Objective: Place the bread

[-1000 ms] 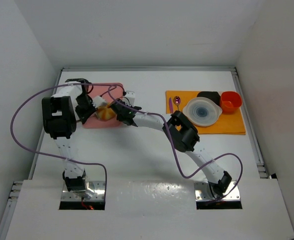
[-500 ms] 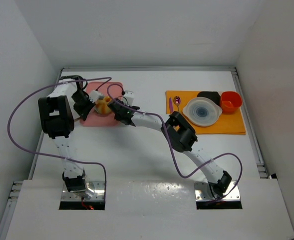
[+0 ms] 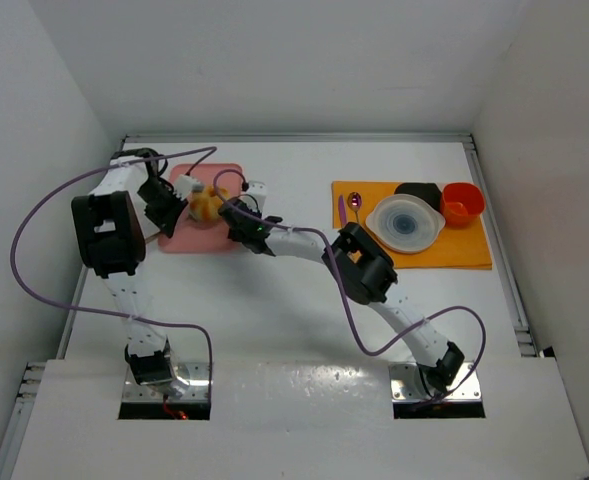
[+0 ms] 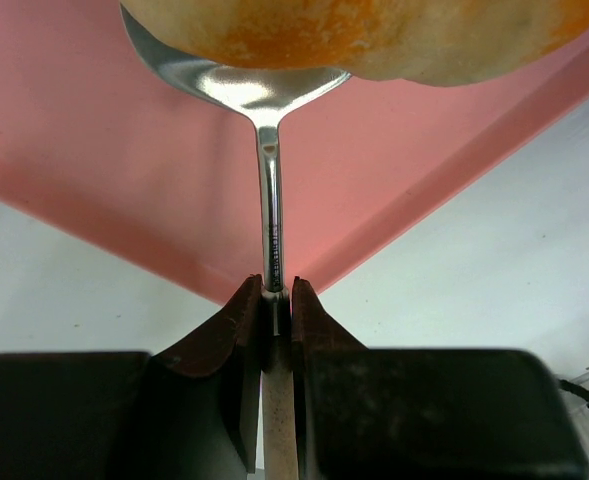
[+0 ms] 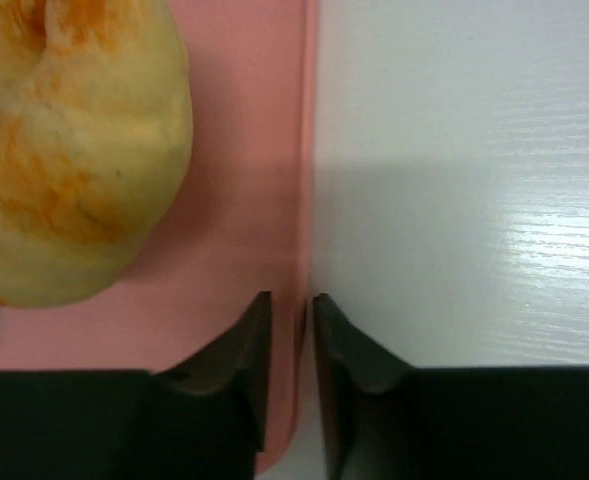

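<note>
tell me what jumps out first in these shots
The bread rides on a metal spoon that the left gripper pinches by the handle, over the pink board at the far left. The right gripper straddles that board's edge, a jaw on either side. An orange mat lies to the right.

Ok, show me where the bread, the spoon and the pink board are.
bread (image 5: 69,150), right wrist view, on its golden crust.
spoon (image 4: 268,200), left wrist view, midway along the handle.
pink board (image 4: 124,130), left wrist view, on bare surface left of the spoon.
</note>
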`<state>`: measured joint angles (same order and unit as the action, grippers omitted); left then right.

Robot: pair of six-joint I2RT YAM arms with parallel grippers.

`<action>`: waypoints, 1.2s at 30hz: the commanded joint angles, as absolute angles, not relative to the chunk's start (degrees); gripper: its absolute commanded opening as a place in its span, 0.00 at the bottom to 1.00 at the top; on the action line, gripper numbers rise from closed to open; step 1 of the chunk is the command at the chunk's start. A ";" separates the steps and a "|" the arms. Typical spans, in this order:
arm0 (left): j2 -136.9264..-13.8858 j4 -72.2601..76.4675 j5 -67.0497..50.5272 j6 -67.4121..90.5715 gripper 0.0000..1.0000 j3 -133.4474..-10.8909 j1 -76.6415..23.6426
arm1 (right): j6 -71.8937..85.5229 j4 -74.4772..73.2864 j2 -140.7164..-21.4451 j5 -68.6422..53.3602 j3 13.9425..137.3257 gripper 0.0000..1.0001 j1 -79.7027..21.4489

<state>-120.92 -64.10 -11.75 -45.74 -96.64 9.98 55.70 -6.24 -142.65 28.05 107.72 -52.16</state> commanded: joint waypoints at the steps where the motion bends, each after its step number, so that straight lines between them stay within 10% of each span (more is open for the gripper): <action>1: -119.27 -64.86 -16.79 -45.44 0.00 -100.45 11.07 | 54.75 -3.60 -139.48 27.68 105.73 0.28 -52.29; 19: -118.13 -73.48 -18.46 -40.88 0.00 -114.16 5.72 | 37.98 11.87 -109.37 26.37 77.27 0.55 -47.99; 36: -127.43 -72.96 -24.52 -30.25 0.00 -130.16 -22.82 | 42.80 -18.35 -52.22 37.70 32.98 0.53 -34.54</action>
<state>-125.58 -74.15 -20.53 -33.82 -126.15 -17.85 40.80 -11.75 -58.59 33.61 35.75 -35.51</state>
